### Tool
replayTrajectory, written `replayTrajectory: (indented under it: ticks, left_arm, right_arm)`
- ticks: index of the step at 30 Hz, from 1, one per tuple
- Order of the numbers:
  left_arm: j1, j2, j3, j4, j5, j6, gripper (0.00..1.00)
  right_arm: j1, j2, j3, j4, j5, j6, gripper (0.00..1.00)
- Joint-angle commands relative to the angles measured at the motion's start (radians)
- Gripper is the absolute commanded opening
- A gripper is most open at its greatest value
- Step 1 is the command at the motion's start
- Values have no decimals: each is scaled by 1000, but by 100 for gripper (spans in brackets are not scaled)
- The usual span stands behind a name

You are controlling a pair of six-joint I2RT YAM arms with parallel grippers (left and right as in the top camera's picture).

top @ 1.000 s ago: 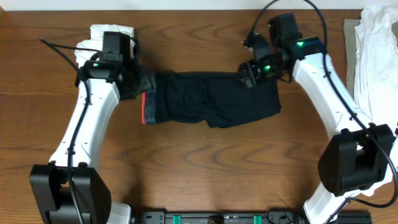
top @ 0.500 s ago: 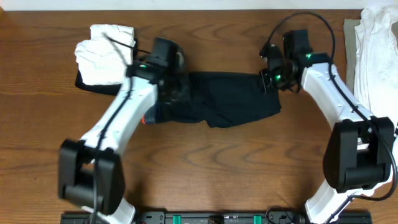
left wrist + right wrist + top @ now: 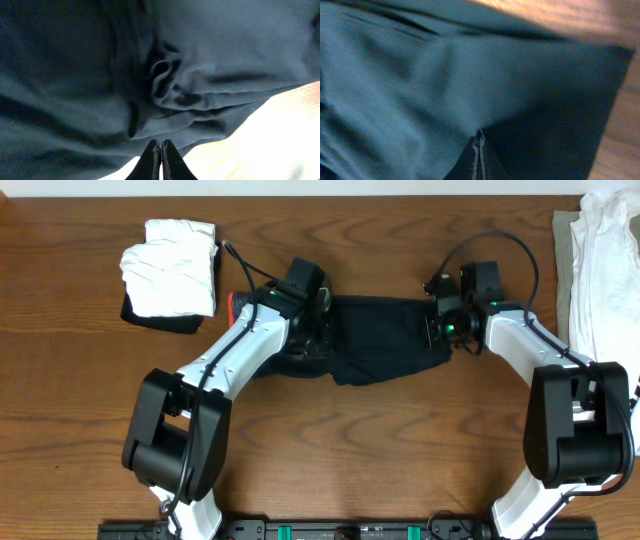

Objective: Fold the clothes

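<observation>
Black leggings [image 3: 385,345] lie folded across the middle of the table, a bit of red waistband edge [image 3: 233,302] showing at their left end. My left gripper [image 3: 322,330] hovers above their left half. In the left wrist view its jaws [image 3: 161,143] are shut, tips at the rumpled fabric's [image 3: 75,75] edge, nothing visible between them. My right gripper [image 3: 437,332] sits on the leggings' right end. In the right wrist view it [image 3: 479,135] is shut, tips against smooth dark cloth [image 3: 420,75].
A folded white garment [image 3: 170,268] lies on a black one [image 3: 160,322] at the back left. A pile of white and beige clothes [image 3: 605,250] sits at the back right edge. Wooden table [image 3: 330,450] spreads in front of the leggings.
My left arm has swung right from the waistband end to the leggings' left half and its jaws have shut. My right gripper shifted slightly right and toward the front, and shut.
</observation>
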Motion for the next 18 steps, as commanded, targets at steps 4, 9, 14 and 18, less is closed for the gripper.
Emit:
replayTrajectory:
  ticks: [4,9,14,18]
  left_arm:
    - [0,-2,-6,58,6,11,6]
    - [-1,4,-7,58,6,12,6]
    - [-4,56,-7,61,6,8,6]
    - [-14,120,-7,90,6,8,6]
  right_arm:
    - [-6,9,-51,50,-3,2,2]
    - [-6,9,-55,56,-2,2,2]
    - [-6,9,-55,56,-3,2,2]
    - [-6,9,-55,56,-3,2,2]
